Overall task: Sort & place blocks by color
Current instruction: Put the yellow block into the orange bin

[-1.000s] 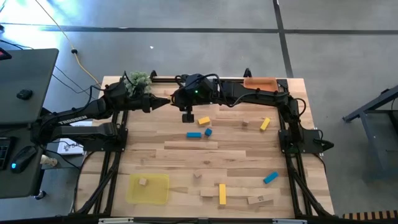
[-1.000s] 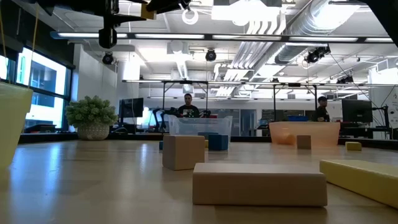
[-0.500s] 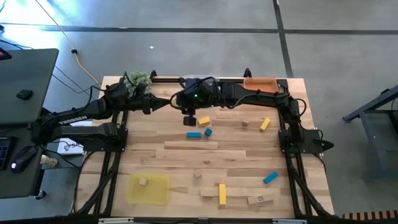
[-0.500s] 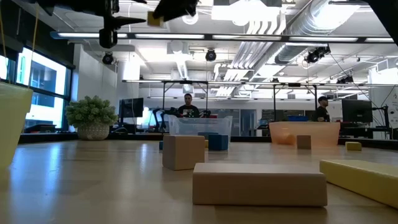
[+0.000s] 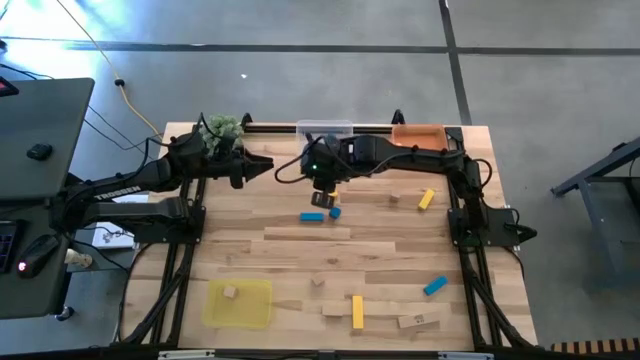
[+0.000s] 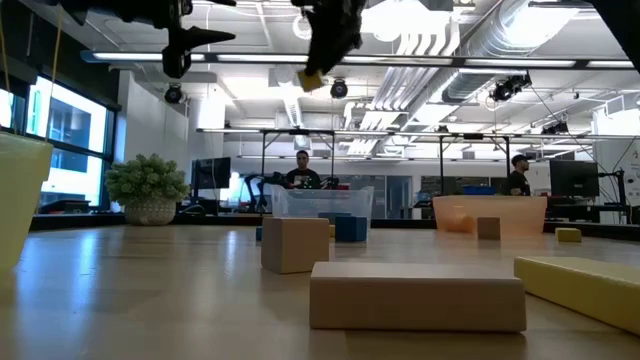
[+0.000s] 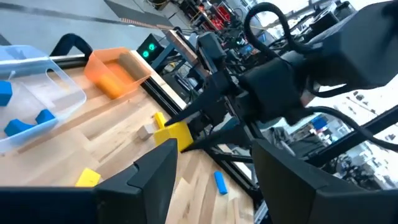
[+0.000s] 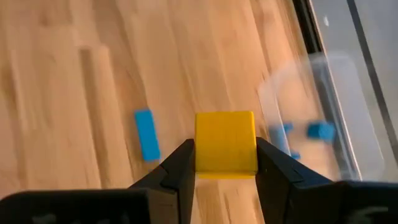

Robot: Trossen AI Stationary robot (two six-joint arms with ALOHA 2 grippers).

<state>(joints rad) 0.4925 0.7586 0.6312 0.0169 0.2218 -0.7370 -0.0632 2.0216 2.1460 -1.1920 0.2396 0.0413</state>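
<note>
Right gripper (image 8: 225, 163) clamps a yellow block (image 8: 225, 143) high over the table, orange tray (image 5: 417, 133) far-right, left gripper (image 7: 211, 168) part open

Table (image 5: 290, 250): light wood planks
Rear edge: clear tray (image 5: 325, 128), orange tray (image 5: 417, 132), plant ball (image 5: 222, 126)
Front left: yellow tray (image 5: 240, 303)
Scattered: blocks (image 5: 357, 311)

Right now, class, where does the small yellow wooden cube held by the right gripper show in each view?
High view: hidden beneath the right gripper, far centre of the table.
Low view: small yellow wooden cube near the top, left of centre, held high.
Left wrist view: cube centre frame, between dark fingers.
Right wrist view: cube centre frame, clamped.
Shared landmark: clear plastic tray holding blue blocks.
</note>
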